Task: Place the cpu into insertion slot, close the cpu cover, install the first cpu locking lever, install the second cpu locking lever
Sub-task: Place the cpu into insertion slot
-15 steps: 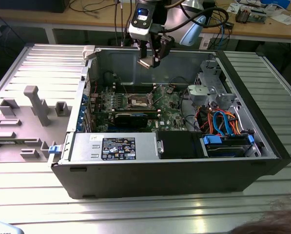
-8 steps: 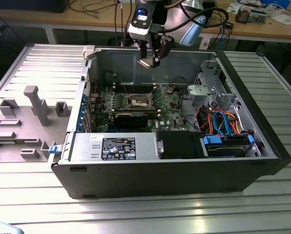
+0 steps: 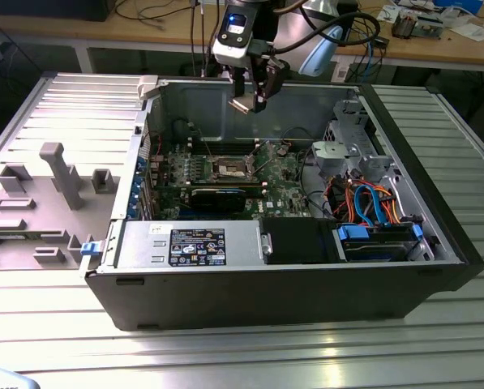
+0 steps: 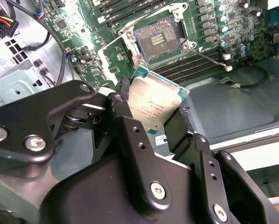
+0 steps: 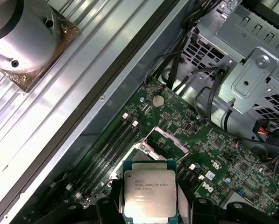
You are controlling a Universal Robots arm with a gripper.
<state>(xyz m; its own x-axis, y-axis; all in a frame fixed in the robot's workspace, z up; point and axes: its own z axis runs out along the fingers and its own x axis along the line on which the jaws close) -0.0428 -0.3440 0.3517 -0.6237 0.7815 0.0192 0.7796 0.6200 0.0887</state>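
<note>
The gripper [image 4: 154, 108] is closed on the cpu [image 5: 150, 193], pinching two opposite edges, well clear of the exposed insertion slot [image 4: 156, 41].

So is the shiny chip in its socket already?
No, the claw holds the cpu in the air, and the insertion slot lies empty.

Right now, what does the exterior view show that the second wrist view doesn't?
Exterior view: the whole black computer case lying open, the grey plastic holder at the exterior view's left, and blue cables inside the case. Second wrist view: the tiny contacts inside the insertion slot, and screws on the black links of the tool. Both: the tool gripping the cpu by its edges above the green motherboard, with the slot uncovered and empty.
</note>
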